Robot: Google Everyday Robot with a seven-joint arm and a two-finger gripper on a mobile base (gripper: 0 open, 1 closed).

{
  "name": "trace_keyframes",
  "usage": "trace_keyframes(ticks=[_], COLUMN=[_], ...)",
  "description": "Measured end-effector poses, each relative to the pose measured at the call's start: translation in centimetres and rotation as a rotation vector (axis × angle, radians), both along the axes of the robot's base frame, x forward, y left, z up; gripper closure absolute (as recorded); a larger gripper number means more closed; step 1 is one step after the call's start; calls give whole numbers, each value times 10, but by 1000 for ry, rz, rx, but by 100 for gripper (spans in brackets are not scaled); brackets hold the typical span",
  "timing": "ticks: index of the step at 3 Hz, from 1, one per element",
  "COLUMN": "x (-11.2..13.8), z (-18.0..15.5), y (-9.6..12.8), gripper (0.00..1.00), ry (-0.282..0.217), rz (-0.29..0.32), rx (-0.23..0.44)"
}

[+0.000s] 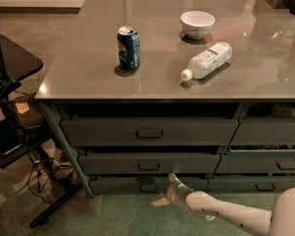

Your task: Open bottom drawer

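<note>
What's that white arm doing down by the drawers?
A robot arm is reaching low toward the bottom drawer of the left stack. Its gripper sits just right of the drawer's centre pull, fingers spread and holding nothing. The drawer looks shut. A can, bowl and tipped bottle sit on the counter.

Blue can (128, 46) upright; white bowl (197, 23); plastic bottle (206, 61) on side; grey countertop (83, 75); black stand (14, 63) left.
</note>
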State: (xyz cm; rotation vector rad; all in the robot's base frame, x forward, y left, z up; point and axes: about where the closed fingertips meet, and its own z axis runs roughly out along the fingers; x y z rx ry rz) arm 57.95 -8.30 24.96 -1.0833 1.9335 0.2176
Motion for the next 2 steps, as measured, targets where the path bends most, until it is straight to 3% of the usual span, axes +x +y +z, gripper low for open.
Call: trace_keyframes(ticks=[1, 2], x=[-2, 22], z=[-1, -25], y=[1, 0], gripper=[0, 0], ry=[1, 35], rz=[1, -28], rx=[1, 10])
